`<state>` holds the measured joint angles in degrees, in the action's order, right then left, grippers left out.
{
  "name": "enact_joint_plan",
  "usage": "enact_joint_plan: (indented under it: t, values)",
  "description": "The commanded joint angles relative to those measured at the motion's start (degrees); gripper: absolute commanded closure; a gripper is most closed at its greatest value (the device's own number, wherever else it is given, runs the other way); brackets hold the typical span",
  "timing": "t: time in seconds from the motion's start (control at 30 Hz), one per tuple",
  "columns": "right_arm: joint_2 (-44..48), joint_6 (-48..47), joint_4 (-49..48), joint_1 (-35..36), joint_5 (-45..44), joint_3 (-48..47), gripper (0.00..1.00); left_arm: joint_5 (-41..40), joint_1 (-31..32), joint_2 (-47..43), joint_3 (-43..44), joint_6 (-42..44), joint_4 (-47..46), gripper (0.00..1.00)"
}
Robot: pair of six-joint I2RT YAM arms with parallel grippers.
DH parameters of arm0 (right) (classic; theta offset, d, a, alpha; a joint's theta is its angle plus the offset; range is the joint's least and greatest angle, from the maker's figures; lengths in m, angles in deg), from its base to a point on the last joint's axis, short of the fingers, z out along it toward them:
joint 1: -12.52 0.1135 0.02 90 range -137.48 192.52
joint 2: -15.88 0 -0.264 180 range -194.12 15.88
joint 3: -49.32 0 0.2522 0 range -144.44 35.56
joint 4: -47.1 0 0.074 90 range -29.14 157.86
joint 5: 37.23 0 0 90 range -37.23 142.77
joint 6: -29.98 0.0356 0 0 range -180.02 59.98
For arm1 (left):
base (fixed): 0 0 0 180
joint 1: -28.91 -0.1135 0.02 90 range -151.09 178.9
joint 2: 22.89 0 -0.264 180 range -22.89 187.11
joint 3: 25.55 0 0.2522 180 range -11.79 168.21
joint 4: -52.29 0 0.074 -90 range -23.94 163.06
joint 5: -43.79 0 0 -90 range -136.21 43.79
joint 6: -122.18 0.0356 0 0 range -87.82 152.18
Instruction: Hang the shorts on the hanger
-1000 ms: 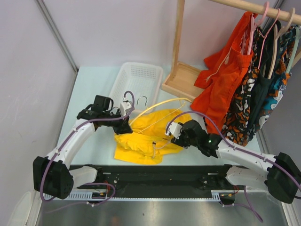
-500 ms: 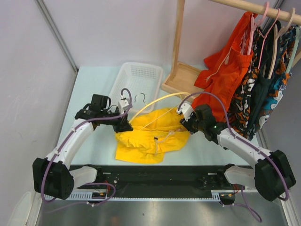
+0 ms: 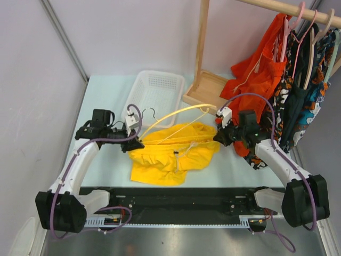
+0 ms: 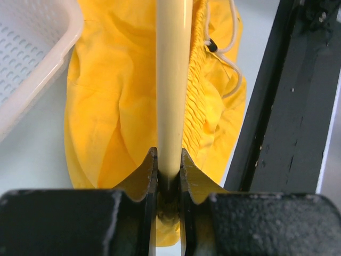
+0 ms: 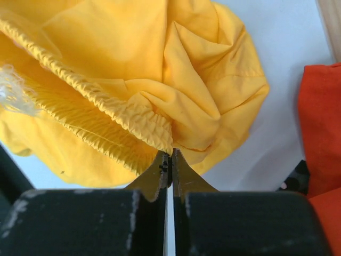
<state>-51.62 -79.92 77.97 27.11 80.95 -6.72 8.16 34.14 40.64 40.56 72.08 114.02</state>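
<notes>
– Well, closest to us the shorts (image 3: 170,160) lie rumpled on the table (image 3: 106,96), just past the black rail (image 3: 176,196) where the arms are bolted.
– And the left gripper (image 3: 132,143)?
– Clamped tight on one end of the hanger (image 3: 176,112). Its wrist camera shows the cream bar running straight out from between the closed fingers (image 4: 145,176), over the yellow cloth.
– The right one?
– The right gripper (image 3: 219,136) is pinched onto the gathered waistband at the shorts' other side. In its wrist view the fingers meet on the elastic fold, with fabric bunched above them.
– So are the shorts on the hanger?
– I can't tell whether the bar runs inside the waistband. The hanger arcs above the shorts' far edge, between the two grippers, with its hook (image 3: 151,111) beside the white basket (image 3: 157,74).
– Further back?
– An orange garment (image 3: 256,85) and dark patterned clothes (image 3: 277,112) hang from the wooden rack (image 3: 201,42) at the far right.
</notes>
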Motion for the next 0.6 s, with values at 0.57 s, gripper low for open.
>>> enact_joint_plan:
  t: [0.57]
  values:
    - [2.2, 5.9, 6.1, -8.2, -1.9, -9.7, 1.0, -27.5, -0.6, -7.4, 1.2, 27.3, 17.6, 1.0]
